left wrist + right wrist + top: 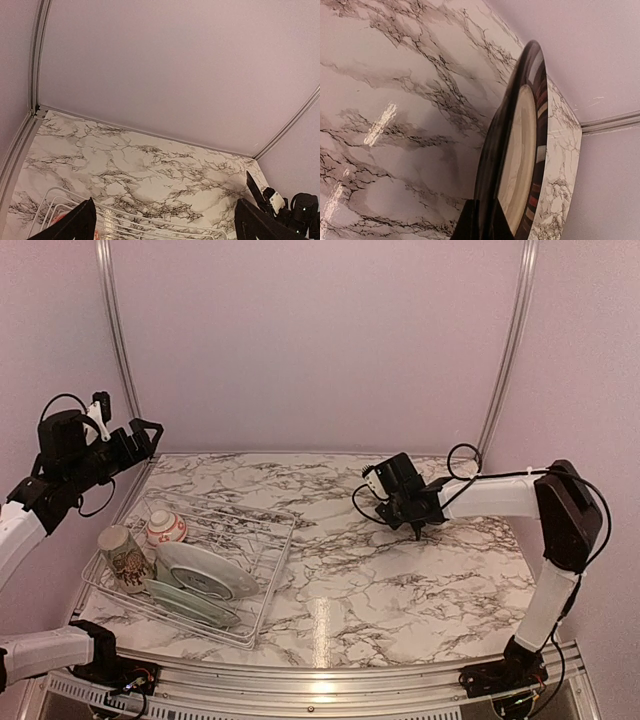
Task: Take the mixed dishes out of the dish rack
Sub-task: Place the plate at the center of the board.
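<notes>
The white wire dish rack (272, 550) sits at the table's left. It holds a cream leaf-print mug (125, 558), a red-and-white bowl (165, 528) and two plates (205, 572), a white one leaning over a pale green one. My left gripper (140, 440) is open and empty, high above the rack's far left corner. In the left wrist view (165, 227) the rack's far edge (150, 220) lies below it. My right gripper (410, 508) is over the table's middle right. In the right wrist view (495, 220) it is shut on the rim of the large black plate (517, 150), held on edge.
The marble table (380, 590) is walled by pale panels at the back and sides. The right arm (295, 210) shows at the far right of the left wrist view. In the top view the black plate is hard to tell from the gripper.
</notes>
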You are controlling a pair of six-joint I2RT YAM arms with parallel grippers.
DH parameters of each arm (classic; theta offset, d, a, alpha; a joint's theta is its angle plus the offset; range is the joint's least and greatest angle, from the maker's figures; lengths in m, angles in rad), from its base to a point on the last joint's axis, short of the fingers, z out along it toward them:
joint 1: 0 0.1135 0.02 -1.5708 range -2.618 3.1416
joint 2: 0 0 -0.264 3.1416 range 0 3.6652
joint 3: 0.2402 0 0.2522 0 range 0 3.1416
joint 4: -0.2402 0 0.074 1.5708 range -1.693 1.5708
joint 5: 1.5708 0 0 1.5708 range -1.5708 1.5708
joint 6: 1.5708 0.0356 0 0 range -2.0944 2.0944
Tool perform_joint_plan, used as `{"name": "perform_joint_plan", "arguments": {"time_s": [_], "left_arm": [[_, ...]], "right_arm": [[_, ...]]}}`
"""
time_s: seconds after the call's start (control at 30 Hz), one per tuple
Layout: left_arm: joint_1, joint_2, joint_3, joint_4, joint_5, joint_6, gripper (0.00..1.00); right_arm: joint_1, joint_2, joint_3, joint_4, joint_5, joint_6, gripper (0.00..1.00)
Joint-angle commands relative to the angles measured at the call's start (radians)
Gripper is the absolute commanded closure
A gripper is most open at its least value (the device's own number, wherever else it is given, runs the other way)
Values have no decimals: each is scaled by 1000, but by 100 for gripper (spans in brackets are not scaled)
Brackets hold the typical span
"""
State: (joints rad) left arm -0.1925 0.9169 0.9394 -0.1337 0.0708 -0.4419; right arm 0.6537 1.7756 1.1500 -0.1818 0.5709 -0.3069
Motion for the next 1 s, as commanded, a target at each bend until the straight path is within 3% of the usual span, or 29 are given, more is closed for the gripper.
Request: {"name": "perform_joint_plan", "arguments": {"time_s": [0.0, 0.23, 0.33, 0.5, 0.57, 0.67, 0.8, 0.97], "left_arm": [[5, 2, -27, 15, 16, 2, 1], [5, -3, -51, 19, 20, -1, 1], [5, 0, -52, 12, 21, 2, 1], [5, 3, -55, 15, 17, -1, 1], [5, 7, -54, 17, 20, -2, 1], [5, 14, -50, 18, 25, -4, 1], [5, 19, -51, 19, 29, -8, 1], [6, 28, -53, 22, 35, -16, 1]], "right_arm": [[-22, 15, 36, 138, 133, -54, 100], [-18, 101, 35, 110, 114, -15, 100], [-6, 120, 26, 113, 108, -9, 94], [4, 125, 21, 92, 30, 25, 68], [5, 111, 11, 87, -38, 44, 49], [6, 77, -4, 82, -139, 74, 31], [8, 10, -27, 80, -294, 119, 23], [7, -86, -66, 92, -482, 191, 21]]}}
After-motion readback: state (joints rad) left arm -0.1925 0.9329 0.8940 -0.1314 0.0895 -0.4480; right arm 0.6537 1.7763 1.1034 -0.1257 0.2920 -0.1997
